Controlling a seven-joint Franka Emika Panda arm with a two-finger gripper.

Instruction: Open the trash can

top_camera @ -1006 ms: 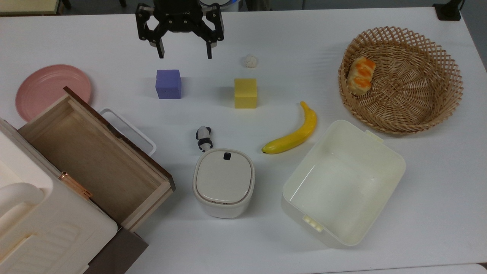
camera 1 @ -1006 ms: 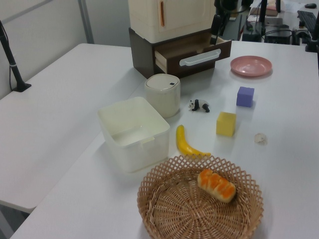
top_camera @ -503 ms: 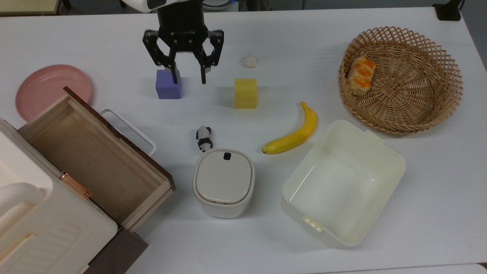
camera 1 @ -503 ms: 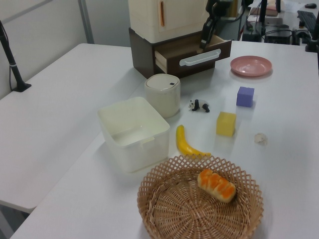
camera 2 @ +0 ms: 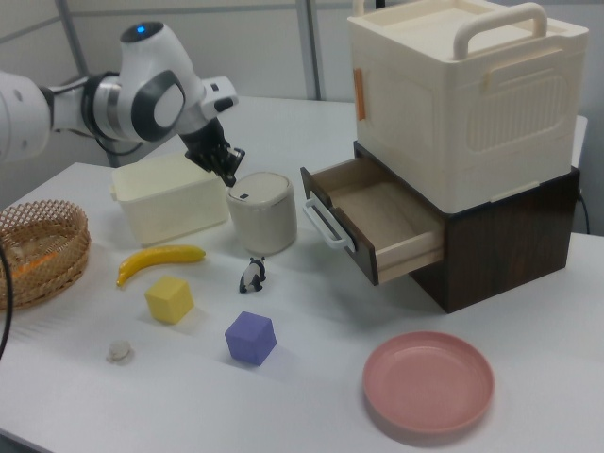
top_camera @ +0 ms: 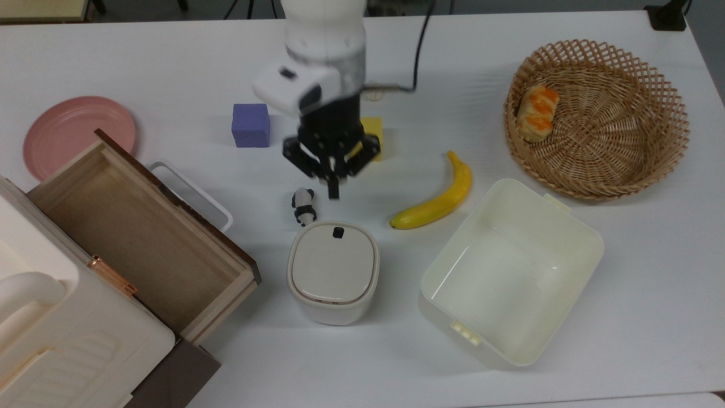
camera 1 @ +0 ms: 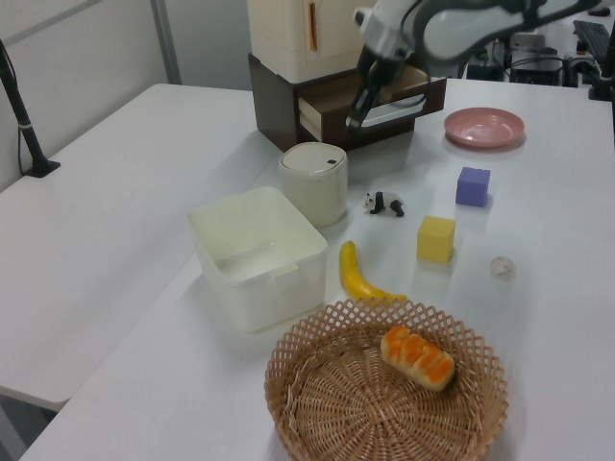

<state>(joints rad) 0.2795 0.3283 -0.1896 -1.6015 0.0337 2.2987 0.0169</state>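
Bright even indoor light, soft faint shadows, arm motion-blurred

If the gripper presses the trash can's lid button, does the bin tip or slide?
The trash can looks squat with a broad base, so tipping seems unlikely. It looks like light plastic on a smooth white table, so it may slide. The button sits near one edge, so an off-centre push might rock it slightly.
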